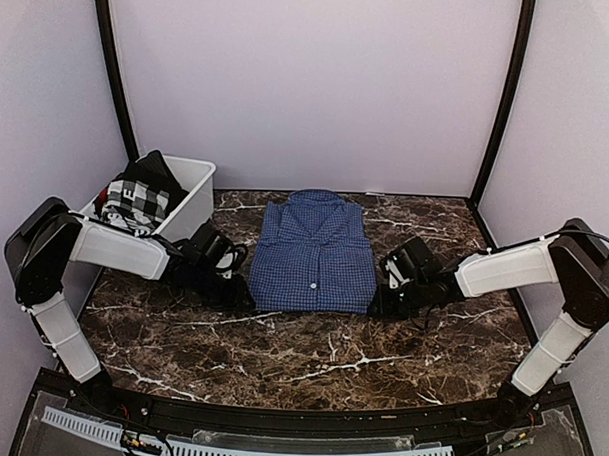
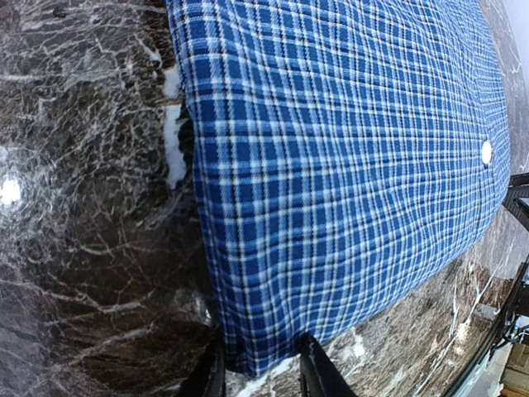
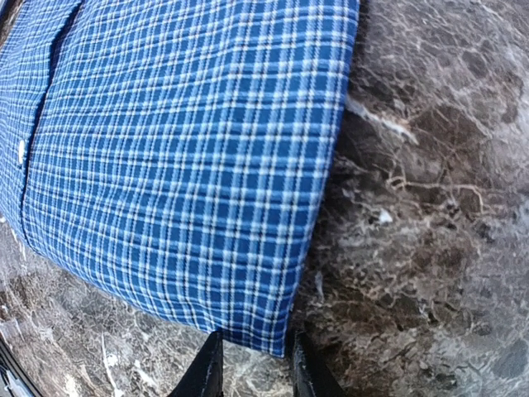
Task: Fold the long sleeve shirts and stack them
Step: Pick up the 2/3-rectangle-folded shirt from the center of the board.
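Observation:
A blue checked long sleeve shirt (image 1: 314,253) lies folded flat on the marble table, collar at the far end and white buttons down the middle. My left gripper (image 1: 244,291) is at its near left corner. In the left wrist view, the shirt (image 2: 347,149) covers the middle and upper right and its corner lies between the parted fingers of the left gripper (image 2: 260,376), unpinched. My right gripper (image 1: 377,301) is at the near right corner. In the right wrist view, that corner of the shirt (image 3: 190,149) sits between the parted fingers of the right gripper (image 3: 254,368).
A white plastic bin (image 1: 190,199) stands at the back left, holding a black and white checked garment (image 1: 135,202) and dark cloth. Bare dark marble table (image 1: 310,358) lies in front of the shirt. Purple walls enclose the back and sides.

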Motion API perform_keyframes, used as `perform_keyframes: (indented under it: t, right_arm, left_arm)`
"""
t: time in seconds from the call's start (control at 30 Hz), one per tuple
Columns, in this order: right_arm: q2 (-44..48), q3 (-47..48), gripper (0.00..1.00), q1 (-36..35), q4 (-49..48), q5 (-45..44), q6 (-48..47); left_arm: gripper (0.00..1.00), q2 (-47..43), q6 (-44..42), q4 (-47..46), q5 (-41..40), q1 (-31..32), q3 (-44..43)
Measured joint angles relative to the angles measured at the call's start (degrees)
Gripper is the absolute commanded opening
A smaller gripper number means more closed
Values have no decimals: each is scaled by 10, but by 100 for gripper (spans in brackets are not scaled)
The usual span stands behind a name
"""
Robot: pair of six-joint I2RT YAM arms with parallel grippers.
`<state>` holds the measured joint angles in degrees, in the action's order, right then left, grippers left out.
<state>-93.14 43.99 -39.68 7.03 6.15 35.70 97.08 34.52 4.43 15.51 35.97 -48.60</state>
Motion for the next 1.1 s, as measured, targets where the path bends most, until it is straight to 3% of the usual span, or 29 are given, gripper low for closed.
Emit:
perform_keyframes:
  t: [0.33, 0.87, 1.1]
  right_arm:
    - [8, -9, 25, 0, -4, 0, 15]
    - [7, -10, 0, 0, -4, 5, 24]
    - [4, -10, 0, 0, -6, 8, 23]
  left_arm:
    - [28, 0, -4, 0, -1, 0, 0]
    - [7, 0, -5, 0, -1, 0, 0]
    - [0, 0, -4, 0, 0, 0, -1]
